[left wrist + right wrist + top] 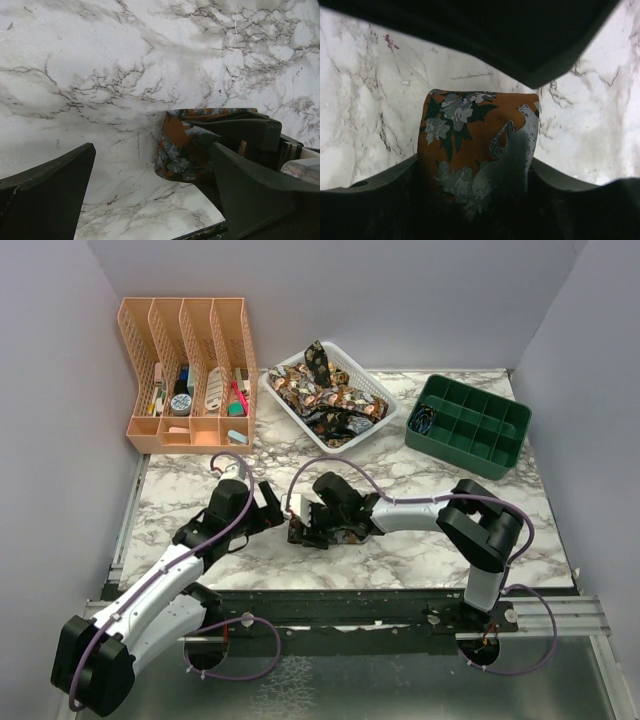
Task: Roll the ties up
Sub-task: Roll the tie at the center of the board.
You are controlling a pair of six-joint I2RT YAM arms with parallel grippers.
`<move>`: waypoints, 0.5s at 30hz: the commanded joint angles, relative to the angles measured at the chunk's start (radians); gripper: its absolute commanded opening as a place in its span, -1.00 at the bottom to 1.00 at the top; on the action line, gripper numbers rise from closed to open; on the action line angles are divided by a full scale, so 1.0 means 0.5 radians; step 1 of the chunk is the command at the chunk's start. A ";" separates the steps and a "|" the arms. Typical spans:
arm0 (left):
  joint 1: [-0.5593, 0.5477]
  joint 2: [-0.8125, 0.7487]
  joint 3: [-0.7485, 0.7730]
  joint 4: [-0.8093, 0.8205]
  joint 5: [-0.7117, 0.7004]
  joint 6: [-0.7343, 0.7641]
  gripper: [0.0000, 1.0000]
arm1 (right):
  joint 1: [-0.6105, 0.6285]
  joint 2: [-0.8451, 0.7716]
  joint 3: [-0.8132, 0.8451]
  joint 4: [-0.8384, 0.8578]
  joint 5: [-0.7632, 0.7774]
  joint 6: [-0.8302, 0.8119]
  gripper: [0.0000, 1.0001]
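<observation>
Right gripper (305, 523) is down on the marble table (420, 475) in front of the arms, its jaws about halfway in around the folded end of one tie (340, 533). From its own wrist view the fabric sits against the lower finger with marble showing below the upper one, and I cannot tell whether it is pinching the cloth or only bracketing it. Just to its left, the left gripper (276, 504) hangs with its jaws spread wide, holding nothing, the curled end of the tie lying off to the side of the gap between its fingers.

That tie is a small dark and orange bundle with pale flowers, lying flat under the right wrist. More ties (322, 390) are heaped in the white basket (385, 412) at the back.

I would judge the tie to be light, soft and limp, with a smooth woven face that will slide on polished stone and slip between hard fingers. A loose roll would likely spring open once released. The best hold looks to be across the full width at the folded end, both layers pinched together, with the other gripper pressing the loose length flat so the roll stays tight. Gripping one edge only would probably twist it.
</observation>
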 commanded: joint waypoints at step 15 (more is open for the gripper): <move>0.027 -0.160 -0.041 -0.075 -0.019 -0.060 0.98 | 0.034 -0.986 -0.568 0.376 0.638 0.683 1.00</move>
